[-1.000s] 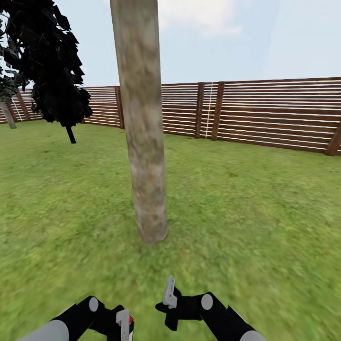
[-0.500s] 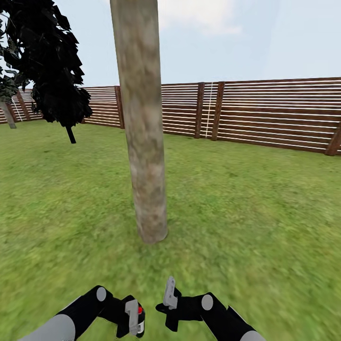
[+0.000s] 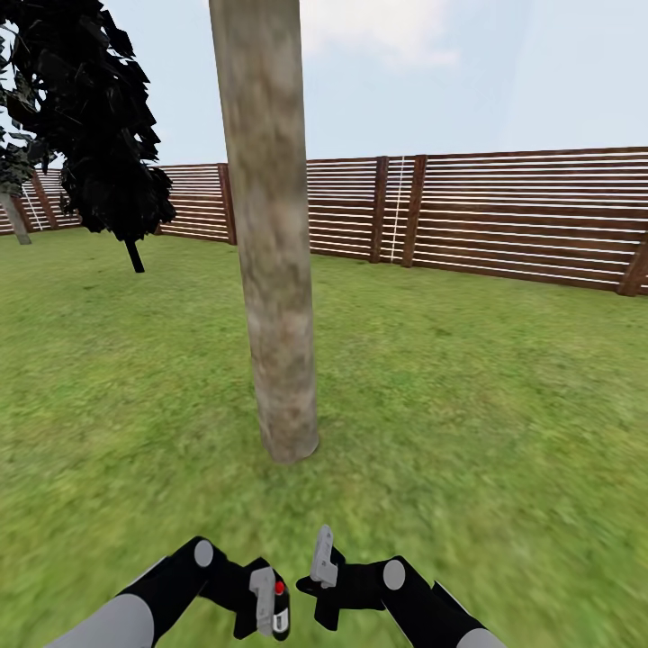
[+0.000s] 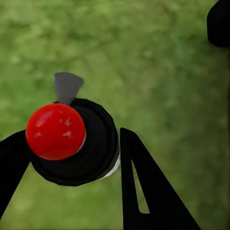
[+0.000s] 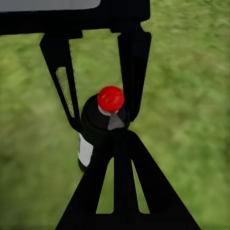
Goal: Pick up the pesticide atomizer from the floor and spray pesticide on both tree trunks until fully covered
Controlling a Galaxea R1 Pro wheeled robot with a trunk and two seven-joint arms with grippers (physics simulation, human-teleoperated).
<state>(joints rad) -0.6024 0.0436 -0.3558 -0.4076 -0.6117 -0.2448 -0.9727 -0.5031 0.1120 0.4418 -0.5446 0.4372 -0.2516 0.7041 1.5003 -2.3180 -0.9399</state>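
One black, red-capped pesticide atomizer (image 3: pixel 280 610), clamped in the left gripper (image 3: pixel 267 601), has swung inward toward the empty, closed right gripper (image 3: pixel 322 576), thick mottled grey-brown tree trunk (image 3: pixel 270 243) at 12 o'clock, ready for spraying.

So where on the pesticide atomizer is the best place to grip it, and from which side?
Grip the round black body of the pesticide atomizer from its two sides, as the left gripper does, one finger on each flank below the red cap. The body is a plain upright cylinder, and side contact leaves the cap and the grey nozzle tab free to face the tree trunk.
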